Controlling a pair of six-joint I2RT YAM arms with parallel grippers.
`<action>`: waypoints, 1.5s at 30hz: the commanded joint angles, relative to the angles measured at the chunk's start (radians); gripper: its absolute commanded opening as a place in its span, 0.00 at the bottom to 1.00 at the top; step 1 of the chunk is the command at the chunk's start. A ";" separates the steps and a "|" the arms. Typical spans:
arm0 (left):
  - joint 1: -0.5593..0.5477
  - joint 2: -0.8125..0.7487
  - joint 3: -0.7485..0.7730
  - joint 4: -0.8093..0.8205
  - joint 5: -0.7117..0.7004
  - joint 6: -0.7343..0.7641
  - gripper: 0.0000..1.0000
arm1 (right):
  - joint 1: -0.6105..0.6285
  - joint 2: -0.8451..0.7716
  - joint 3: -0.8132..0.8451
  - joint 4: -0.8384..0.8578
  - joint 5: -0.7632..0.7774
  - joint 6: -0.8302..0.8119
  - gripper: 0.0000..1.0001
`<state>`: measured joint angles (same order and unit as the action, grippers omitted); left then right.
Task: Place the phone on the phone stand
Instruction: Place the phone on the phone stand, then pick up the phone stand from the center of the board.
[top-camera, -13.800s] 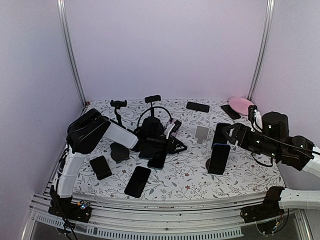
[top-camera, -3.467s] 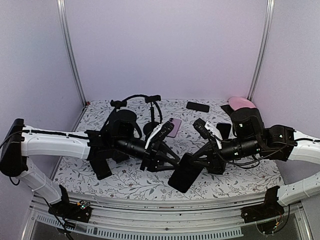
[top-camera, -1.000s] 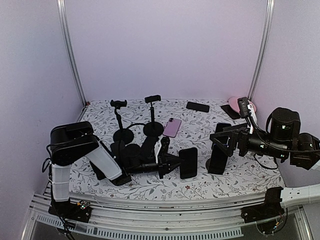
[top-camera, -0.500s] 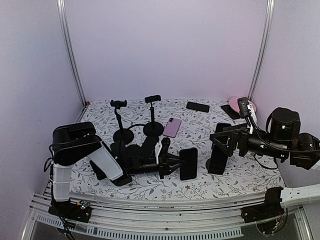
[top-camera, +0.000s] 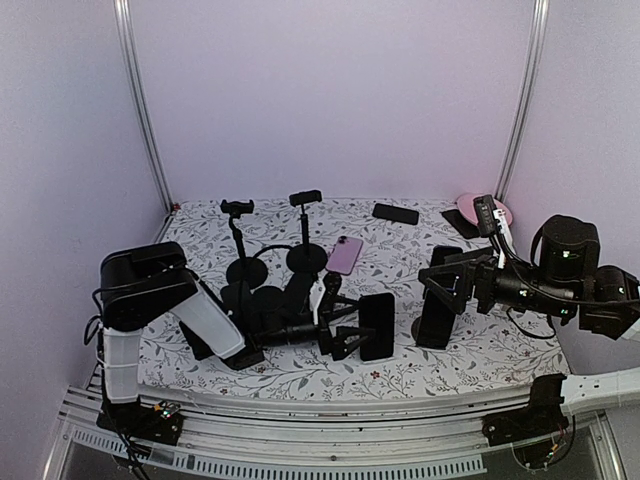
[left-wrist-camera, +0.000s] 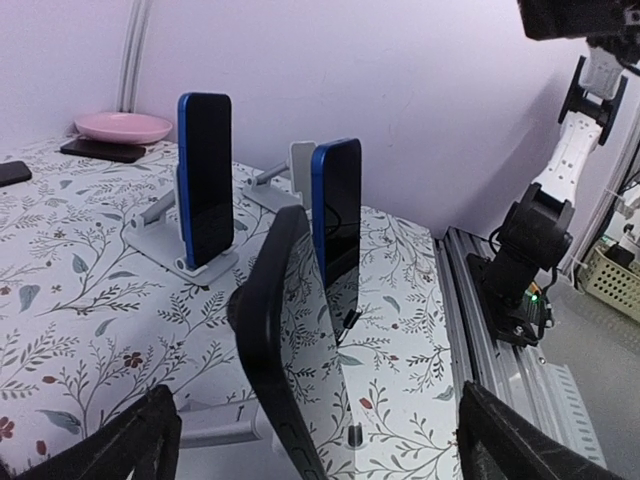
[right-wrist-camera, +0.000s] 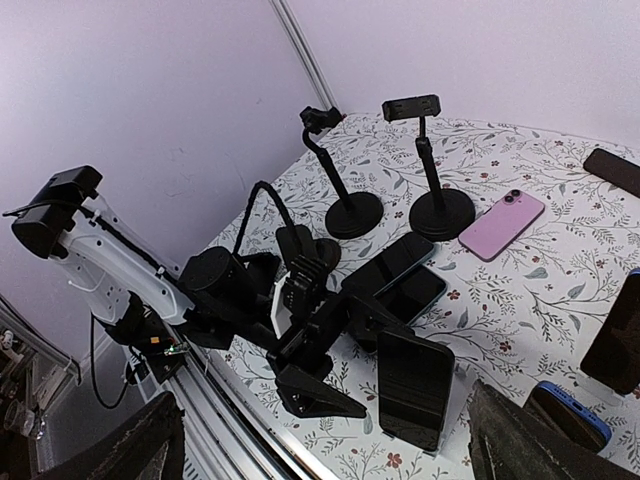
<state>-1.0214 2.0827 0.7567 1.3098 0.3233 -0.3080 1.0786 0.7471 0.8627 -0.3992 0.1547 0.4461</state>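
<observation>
My left gripper (top-camera: 350, 322) is released: its fingers (left-wrist-camera: 150, 440) sit splayed at the bottom corners of the wrist view and grasp nothing. Just ahead, between them, the black phone (left-wrist-camera: 280, 340) stands edge-on to me, nearly upright and leaning back a little, with the foot of a pale stand (left-wrist-camera: 215, 425) showing at its base; I cannot see exactly how its lower edge is seated. From above, it is near the front middle of the table (top-camera: 480, 355), touching neither finger. Beyond it in the wrist view, the nearer blue phone (left-wrist-camera: 337, 225) stands upright, and the farther blue phone (left-wrist-camera: 205, 180) rests on a grey holder (left-wrist-camera: 150, 235). My right gripper (top-camera: 440, 287) hangs over the right half of the table, jaws likewise wide and empty. Behind my left arm are two clamp stands (top-camera: 238, 245) on round bases, a pink phone (top-camera: 344, 254) lying flat beside them, and a pink plate (top-camera: 482, 208) at the far right corner.
</observation>
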 joint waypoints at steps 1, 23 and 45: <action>0.013 -0.075 -0.020 -0.023 -0.041 0.024 0.97 | -0.004 -0.005 -0.010 0.008 -0.002 0.005 0.99; 0.043 -0.561 -0.232 -0.454 -0.223 -0.051 0.97 | -0.005 0.012 -0.047 0.030 0.058 0.113 0.99; 0.129 -1.018 -0.311 -0.886 -0.317 -0.209 0.97 | -0.004 0.041 -0.098 0.068 0.105 0.356 0.99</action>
<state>-0.9131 1.1088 0.4366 0.5327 0.0513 -0.4862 1.0786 0.8150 0.8024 -0.3698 0.2337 0.7376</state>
